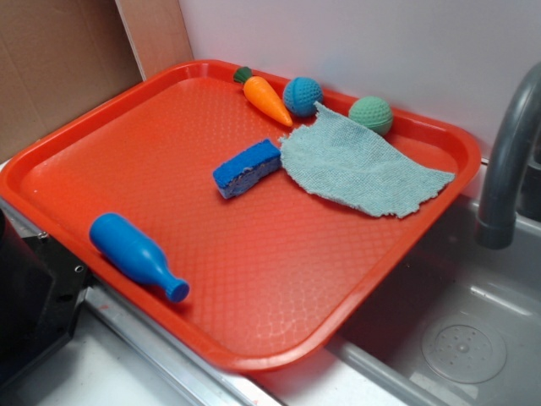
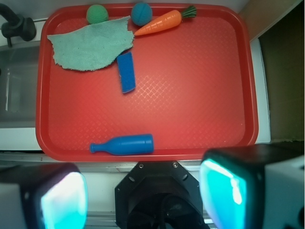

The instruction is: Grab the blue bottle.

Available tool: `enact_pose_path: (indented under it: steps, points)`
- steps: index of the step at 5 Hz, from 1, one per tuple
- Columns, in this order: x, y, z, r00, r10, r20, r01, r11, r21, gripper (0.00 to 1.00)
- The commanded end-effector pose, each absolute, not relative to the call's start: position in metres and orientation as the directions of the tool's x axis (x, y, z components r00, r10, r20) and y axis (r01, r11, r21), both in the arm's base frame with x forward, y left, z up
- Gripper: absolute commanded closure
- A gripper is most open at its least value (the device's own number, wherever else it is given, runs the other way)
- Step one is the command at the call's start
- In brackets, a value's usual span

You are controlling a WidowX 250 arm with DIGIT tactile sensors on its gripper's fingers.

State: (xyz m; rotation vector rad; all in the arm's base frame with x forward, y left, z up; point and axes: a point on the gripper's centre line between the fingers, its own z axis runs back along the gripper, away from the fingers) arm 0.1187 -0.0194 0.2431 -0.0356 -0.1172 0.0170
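In the exterior view the blue bottle lies on its side at the lower left of the red tray, neck toward the tray's near rim, well apart from the sponge and cloth; no claw shows here. In the wrist view the claw fills the bottom, spread wide and empty, with the bottle just above it; a grey sink borders the surface at left.

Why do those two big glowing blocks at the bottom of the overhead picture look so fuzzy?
In the wrist view the gripper pads sit too close to the lens, so they blur and glare cyan, while the blue bottle stays sharp; the exterior view is evenly lit, with soft shadows.
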Motion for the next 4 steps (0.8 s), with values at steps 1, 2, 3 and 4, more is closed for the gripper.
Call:
enact_pose_path:
  steps: [1, 2, 3, 4]
  points:
    - [0.119, -0.019, 0.243, 0.993, 0.019, 0.117, -0.015, 0.999, -0.037, 0.0]
    - [0.117, -0.002, 0.193, 0.966, 0.255, 0.051, -0.258, 0.965, 0.055, 0.0]
    - [0.122, -0.018, 0.162, 0.872, 0.488, 0.03, -0.489, 0.872, 0.007, 0.0]
    - [0.117, -0.025, 0.135, 0.722, 0.688, 0.071, -0.69, 0.724, 0.001, 0.0]
